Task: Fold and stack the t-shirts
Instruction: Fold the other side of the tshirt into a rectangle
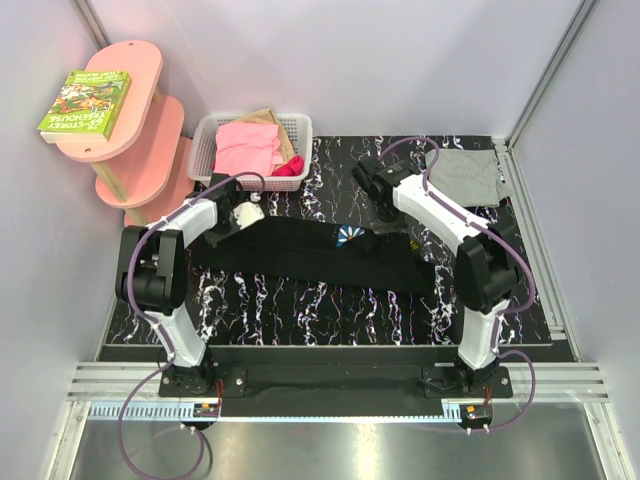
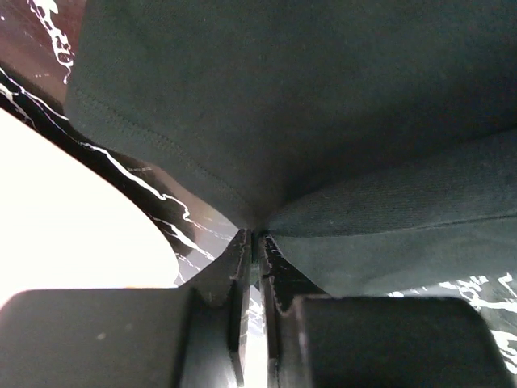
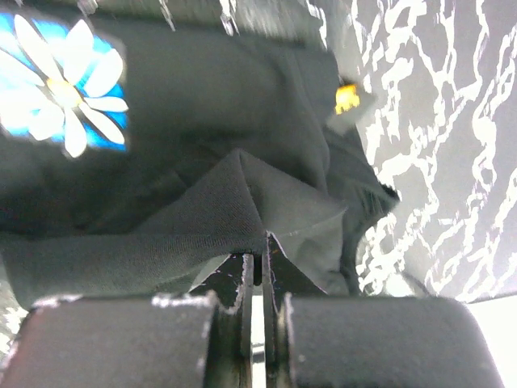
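Note:
The black t-shirt [image 1: 310, 255] lies stretched in a long band across the marbled table, its blue-and-white flower print [image 1: 350, 236] facing up near the middle. My left gripper [image 1: 238, 220] holds its left end; in the left wrist view the gripper [image 2: 257, 236] is shut on a pinch of the black t-shirt [image 2: 323, 121]. My right gripper [image 1: 385, 222] is at the shirt's right end; the right wrist view shows that gripper [image 3: 264, 242] shut on a raised fold of the black t-shirt [image 3: 218, 202], with the flower print [image 3: 65, 93] beyond. The light grey t-shirt [image 1: 465, 175] lies folded at the back right.
A white basket [image 1: 205, 150] with pink and red cloth stands at the back left of the table. A pink shelf [image 1: 140, 70] beside it carries a green book [image 1: 85, 102]. White walls close in the table on three sides.

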Action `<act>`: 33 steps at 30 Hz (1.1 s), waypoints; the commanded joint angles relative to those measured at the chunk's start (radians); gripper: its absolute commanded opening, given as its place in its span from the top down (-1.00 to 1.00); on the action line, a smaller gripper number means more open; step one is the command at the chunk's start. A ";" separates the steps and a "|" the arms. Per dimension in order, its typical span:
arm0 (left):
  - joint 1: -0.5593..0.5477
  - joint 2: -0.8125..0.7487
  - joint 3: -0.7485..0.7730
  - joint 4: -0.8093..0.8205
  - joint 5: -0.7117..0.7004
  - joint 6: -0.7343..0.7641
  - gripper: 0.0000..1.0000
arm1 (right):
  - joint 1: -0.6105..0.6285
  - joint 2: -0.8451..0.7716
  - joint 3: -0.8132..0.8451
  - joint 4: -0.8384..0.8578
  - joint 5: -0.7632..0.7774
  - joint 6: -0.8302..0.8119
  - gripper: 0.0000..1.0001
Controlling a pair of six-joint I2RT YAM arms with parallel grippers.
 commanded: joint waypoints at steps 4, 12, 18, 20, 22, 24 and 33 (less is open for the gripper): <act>0.011 0.051 0.050 0.091 -0.066 0.017 0.44 | -0.050 0.146 0.178 0.013 0.009 -0.035 0.99; 0.015 -0.017 0.045 0.154 -0.094 0.011 0.14 | -0.085 0.271 0.310 -0.036 0.038 -0.060 -0.49; 0.020 -0.119 0.054 0.148 -0.166 0.020 0.12 | -0.093 0.286 0.443 -0.113 0.165 -0.064 -0.99; 0.020 -0.190 0.063 0.133 -0.160 0.014 0.10 | -0.098 0.275 0.508 -0.137 0.186 -0.066 -0.99; 0.018 -0.238 0.086 0.087 -0.134 -0.006 0.00 | -0.101 0.259 0.534 -0.142 0.221 -0.081 -0.99; 0.014 -0.297 0.106 0.026 -0.114 -0.027 -0.02 | -0.104 0.267 0.568 -0.150 0.293 -0.089 -0.99; -0.117 -0.394 -0.029 -0.080 0.001 -0.151 -0.06 | -0.108 -0.028 0.176 0.144 -0.473 0.032 -0.99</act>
